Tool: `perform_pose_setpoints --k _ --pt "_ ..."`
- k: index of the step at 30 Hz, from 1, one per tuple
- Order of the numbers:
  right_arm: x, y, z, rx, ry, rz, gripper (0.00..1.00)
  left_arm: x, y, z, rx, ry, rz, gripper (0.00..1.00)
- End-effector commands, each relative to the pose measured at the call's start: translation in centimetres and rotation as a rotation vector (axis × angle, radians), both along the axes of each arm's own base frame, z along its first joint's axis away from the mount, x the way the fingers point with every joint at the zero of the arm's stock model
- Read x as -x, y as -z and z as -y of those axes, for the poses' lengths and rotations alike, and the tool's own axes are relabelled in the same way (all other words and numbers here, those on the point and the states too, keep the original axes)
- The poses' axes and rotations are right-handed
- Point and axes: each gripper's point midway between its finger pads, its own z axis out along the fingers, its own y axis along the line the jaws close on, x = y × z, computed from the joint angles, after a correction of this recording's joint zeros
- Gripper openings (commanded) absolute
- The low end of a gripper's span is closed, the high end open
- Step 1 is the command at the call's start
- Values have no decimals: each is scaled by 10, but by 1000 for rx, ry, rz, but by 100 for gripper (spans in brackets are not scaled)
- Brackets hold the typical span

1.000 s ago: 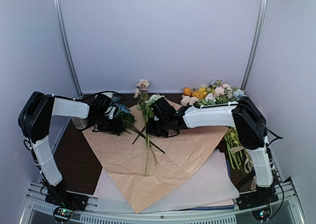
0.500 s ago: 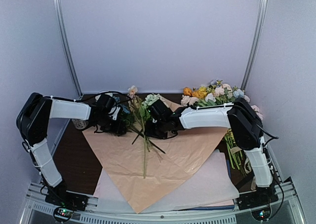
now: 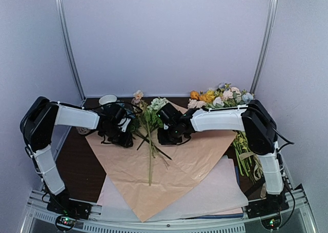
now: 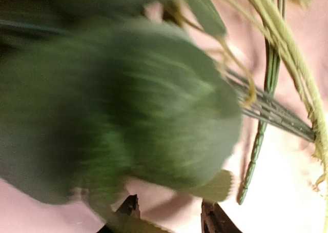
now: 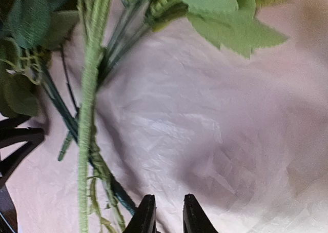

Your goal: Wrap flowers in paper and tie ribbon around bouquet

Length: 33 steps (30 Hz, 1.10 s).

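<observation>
A dark table (image 3: 77, 166) fills a small booth with pale walls and 2 slanted metal poles at the back. At the near edge, 2 white arms rise from their bases and reach inward over the middle of the table.

Nearest lies a stack of pale pink sheets (image 3: 225, 192); how many cannot be told. On top of it is 1 sheet of peach-tan paper (image 3: 184, 161), spread flat as a diamond with 1 corner toward the bases, and softly creased.

The flowers (image 3: 150, 156) lie on the middle of the paper, heads away from the arms. At least 3 stems cross there: 1 long fuzzy pale green stem and thinner dark green ones. A pale pink head and a cluster of white heads show at the far end, with green leaves around them.

The left gripper (image 4: 171, 215) sits low at the left of the stems, its fingertips moderately apart over the paper, with a blurred green leaf filling most of its camera's view. The right gripper (image 5: 165, 215) is just right of the stems, its fingertips only narrowly apart, with bare paper in the gap.

Farther back, 1 white cup (image 3: 107, 99) stands at the left. At the far right lies 1 larger loose bunch (image 3: 220, 97) with orange, yellow, pink and blue blooms.
</observation>
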Motion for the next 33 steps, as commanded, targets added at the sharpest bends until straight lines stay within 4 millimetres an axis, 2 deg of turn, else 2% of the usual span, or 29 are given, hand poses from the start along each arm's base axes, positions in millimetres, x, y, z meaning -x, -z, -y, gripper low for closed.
perform_pose_setpoints --k 1,6,13,18,20,24,27,31,32,33 --pt "14 34 4 66 -49 -86 17 4 7 23 -5 75 -8 44" --pt "26 42 -15 7 -114 -130 14 9 7 48 31 159 4 44" --pt "38 30 -39 -91 -169 -145 12 15 -1 82 107 254 15 44" --pt "40 11 -43 -158 -164 -139 12 19 -7 97 197 273 14 44" --pt "38 5 -37 -157 -148 -130 12 20 -10 98 208 271 15 43" --pt "23 -18 -6 -144 -74 -71 12 21 -25 91 194 268 43 43" --pt "10 -44 28 -137 -17 -6 12 22 -36 83 158 268 62 44" --pt "-8 -71 102 -67 97 66 13 20 -45 70 96 257 79 47" --pt "-12 -74 126 -37 138 78 13 20 -48 68 92 253 81 48" --pt "-19 -76 160 8 197 90 13 20 -51 65 90 250 81 50"
